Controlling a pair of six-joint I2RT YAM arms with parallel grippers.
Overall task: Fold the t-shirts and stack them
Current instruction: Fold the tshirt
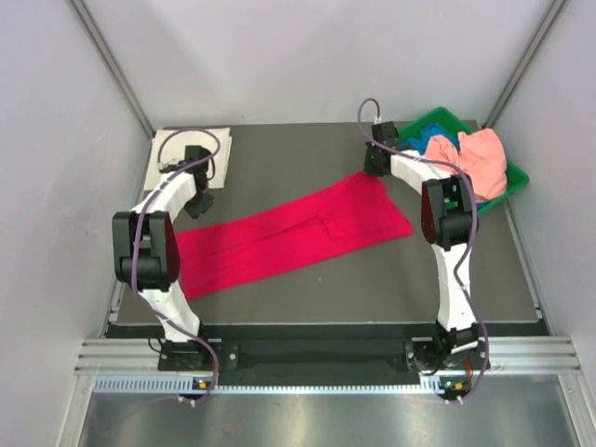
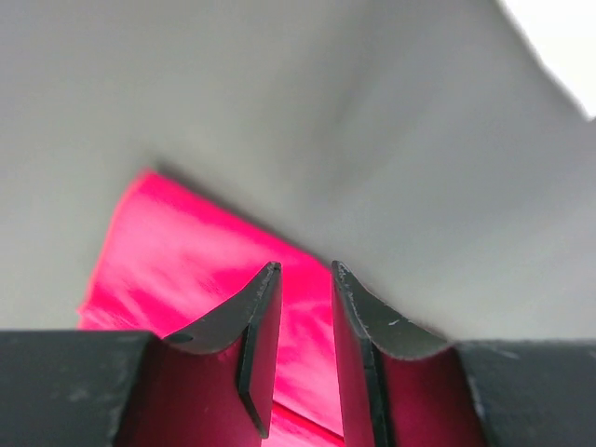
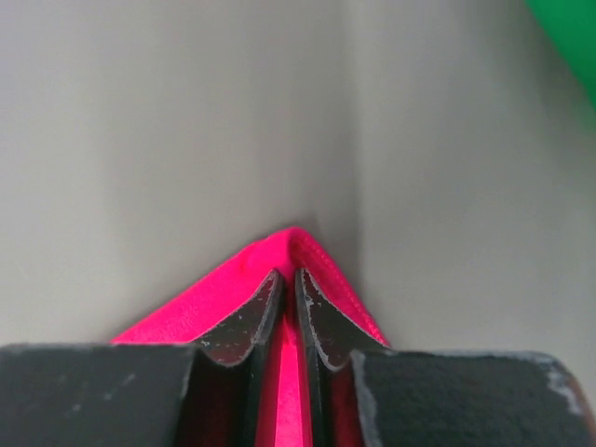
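The crimson-red t-shirt lies in a long slanted band across the dark table, from front left to back right. My right gripper is shut on its back right corner, which pokes out past the fingertips in the right wrist view. My left gripper is over the shirt's left end. Its jaws stand a little apart, with red cloth showing through the gap. The white folded shirt lies at the back left. The salmon-pink shirt and the blue one lie in the bin.
The green plastic bin stands at the back right corner, close behind my right gripper; its edge shows in the right wrist view. Grey walls close in the table at the left, back and right.
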